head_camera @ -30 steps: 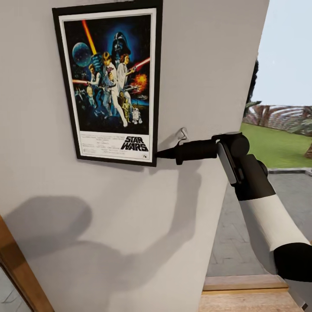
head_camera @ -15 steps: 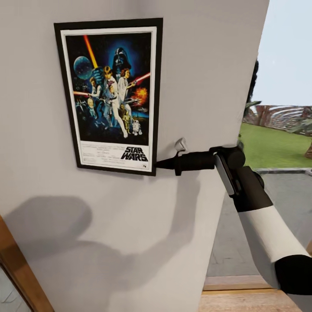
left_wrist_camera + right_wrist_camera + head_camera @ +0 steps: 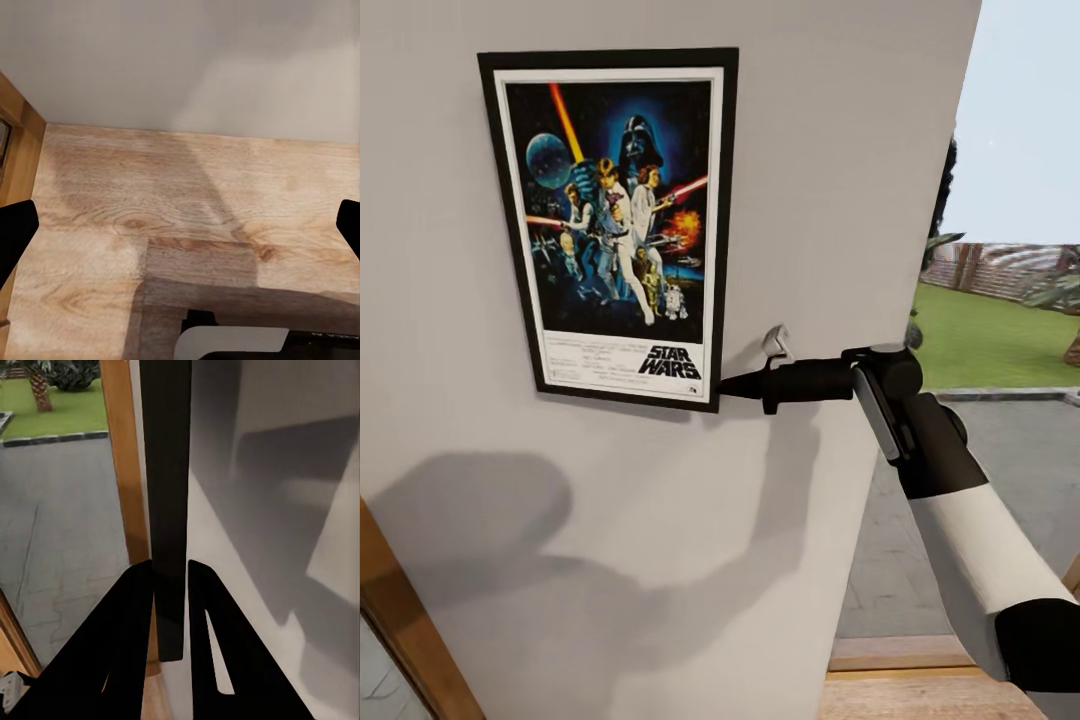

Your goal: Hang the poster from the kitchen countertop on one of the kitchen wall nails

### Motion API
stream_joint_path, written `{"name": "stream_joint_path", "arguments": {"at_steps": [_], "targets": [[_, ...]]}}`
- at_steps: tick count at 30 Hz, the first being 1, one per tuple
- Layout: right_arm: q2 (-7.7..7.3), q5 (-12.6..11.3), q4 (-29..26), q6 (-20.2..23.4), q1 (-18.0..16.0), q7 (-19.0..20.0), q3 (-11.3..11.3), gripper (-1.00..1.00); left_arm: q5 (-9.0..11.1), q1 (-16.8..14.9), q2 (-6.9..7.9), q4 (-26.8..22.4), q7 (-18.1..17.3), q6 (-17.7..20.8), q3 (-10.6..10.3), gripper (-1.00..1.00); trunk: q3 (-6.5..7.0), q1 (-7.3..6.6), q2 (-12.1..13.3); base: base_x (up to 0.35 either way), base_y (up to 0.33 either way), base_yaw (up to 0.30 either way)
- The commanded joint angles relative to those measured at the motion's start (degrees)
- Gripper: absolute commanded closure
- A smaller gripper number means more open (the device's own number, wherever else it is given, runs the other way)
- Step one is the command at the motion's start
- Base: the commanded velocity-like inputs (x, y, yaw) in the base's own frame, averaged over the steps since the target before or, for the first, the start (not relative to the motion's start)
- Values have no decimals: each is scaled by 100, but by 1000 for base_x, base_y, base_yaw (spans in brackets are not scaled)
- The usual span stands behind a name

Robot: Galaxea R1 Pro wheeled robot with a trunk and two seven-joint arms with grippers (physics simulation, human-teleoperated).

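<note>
Over the last second we have lowered the poster (image 3: pixel 615 225) down the pale wall (image 3: pixel 830 150), our right gripper (image 3: pixel 728 385) still clenched on its lower right corner, apparently settling it onto a nail we cannot see.

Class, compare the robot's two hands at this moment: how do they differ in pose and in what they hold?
The right hand is shut on the poster, pinching the frame's lower corner edge against the wall; the left hand is open and holds nothing. The right hand reaches sideways at poster height, while the left hand points down at a wooden floor. Both have dark fingers.
</note>
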Motion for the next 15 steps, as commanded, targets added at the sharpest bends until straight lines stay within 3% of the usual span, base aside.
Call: {"name": "stream_joint_path", "arguments": {"at_steps": [1,15], "targets": [[-5,-55,3,37,1,-6,11,100,60,2,-1,-2,-49,5,15,-100,-1,2,-3,0,0,0],[-5,-43,5,-23,206,-13,14,100,60,2,-1,-2,-49,5,18,-100,-1,2,-3,0,0,0]]}}
